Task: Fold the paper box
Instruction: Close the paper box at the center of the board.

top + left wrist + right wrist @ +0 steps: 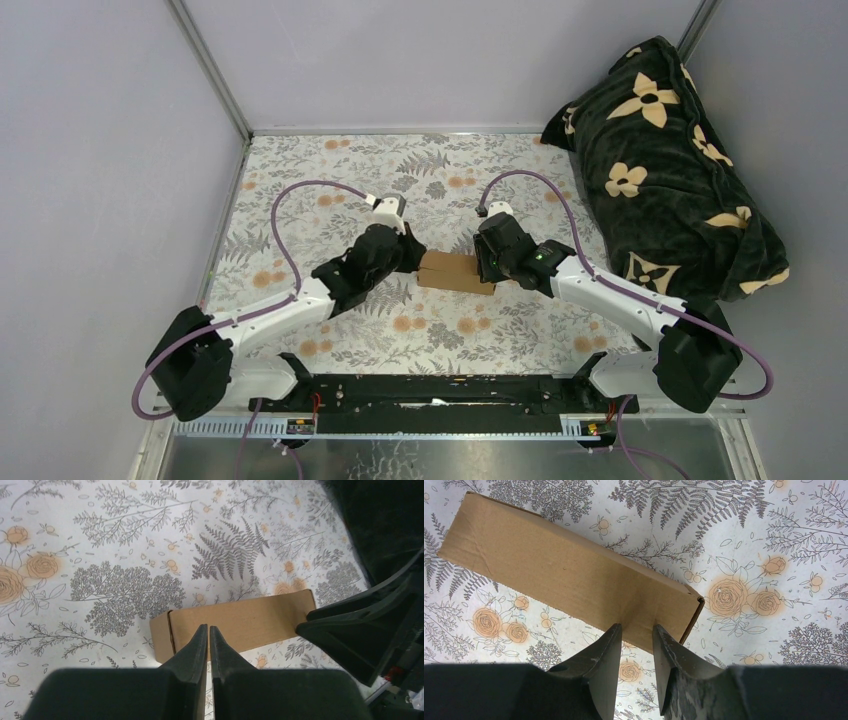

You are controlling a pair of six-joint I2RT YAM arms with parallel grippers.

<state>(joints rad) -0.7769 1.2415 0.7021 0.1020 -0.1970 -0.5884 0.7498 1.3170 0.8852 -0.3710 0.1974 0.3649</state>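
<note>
The paper box [457, 271] is a plain brown cardboard box lying flat on the floral tablecloth between the two arms. My left gripper [414, 260] sits at its left end. In the left wrist view that gripper [208, 627] is shut, its tips together over the top face of the box [240, 620], with nothing seen between them. My right gripper [488, 270] is at the box's right end. In the right wrist view it [637, 626] stands open, tips at the near edge of the box [569, 575], close to its right corner.
A dark plush blanket with cream flowers [665, 165] is bundled at the back right. Grey enclosure walls ring the table, with a metal post [210, 70] at the back left. The arms' black base rail [430, 392] runs along the near edge.
</note>
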